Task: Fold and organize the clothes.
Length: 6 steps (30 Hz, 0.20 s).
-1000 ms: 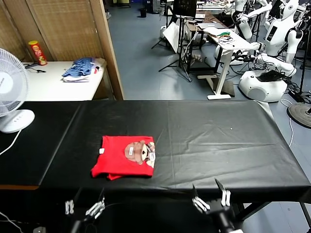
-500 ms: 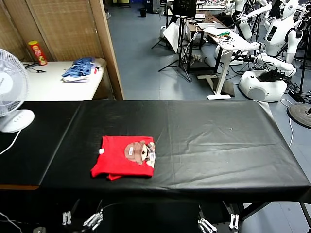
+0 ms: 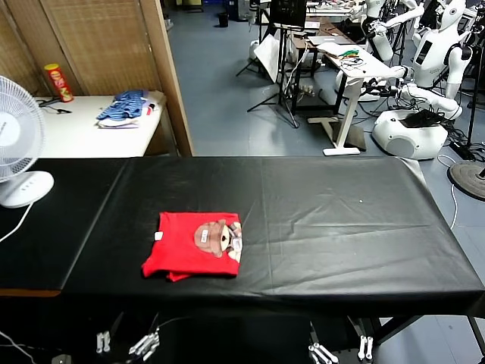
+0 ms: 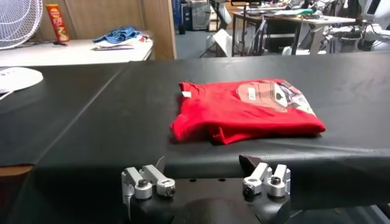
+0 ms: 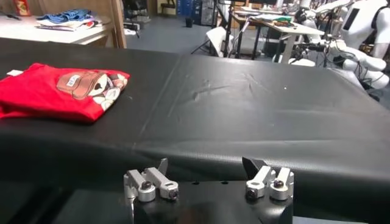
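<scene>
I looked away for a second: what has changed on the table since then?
Both arms pulled back below the near table edge: the right pincer moved furthest, the left pincer a little. Both stand open and empty; nothing was taken or released. The folded red T-shirt lies where it was on the black table.

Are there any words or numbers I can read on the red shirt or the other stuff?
None can be read.
Red shirt: its picture has a small white patch, too blurred to read.
White tag on the shirt: too small.
Red can on the white table: its label is too small.
Fan: no text shows.
</scene>
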Motion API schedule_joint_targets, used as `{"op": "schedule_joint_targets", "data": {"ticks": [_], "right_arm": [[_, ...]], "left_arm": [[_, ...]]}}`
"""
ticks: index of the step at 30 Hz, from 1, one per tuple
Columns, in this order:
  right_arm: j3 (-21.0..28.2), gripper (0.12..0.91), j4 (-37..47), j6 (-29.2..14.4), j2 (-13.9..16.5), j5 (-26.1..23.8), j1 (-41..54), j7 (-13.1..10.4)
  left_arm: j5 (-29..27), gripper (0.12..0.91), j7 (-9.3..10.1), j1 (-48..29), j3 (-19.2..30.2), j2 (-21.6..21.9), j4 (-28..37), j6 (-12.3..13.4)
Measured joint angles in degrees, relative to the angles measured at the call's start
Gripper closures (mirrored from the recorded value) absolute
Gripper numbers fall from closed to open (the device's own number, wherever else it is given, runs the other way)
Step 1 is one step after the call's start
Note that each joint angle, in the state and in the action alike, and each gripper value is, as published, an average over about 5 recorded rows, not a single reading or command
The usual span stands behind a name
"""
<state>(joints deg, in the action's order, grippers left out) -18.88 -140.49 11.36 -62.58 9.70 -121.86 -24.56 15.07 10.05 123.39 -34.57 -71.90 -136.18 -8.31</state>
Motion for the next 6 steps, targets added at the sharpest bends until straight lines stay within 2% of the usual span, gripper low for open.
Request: {"op": "schedule_joint_targets", "data": {"ticks": [6], "right_arm": [[0.0, 0.227, 0.0, 0.0, 0.0, 0.0, 0.0, 0.0]], "left_arm": [[0.1, 0.232, -0.02, -0.1, 0.0, 0.0, 0.1, 0.0]]}}
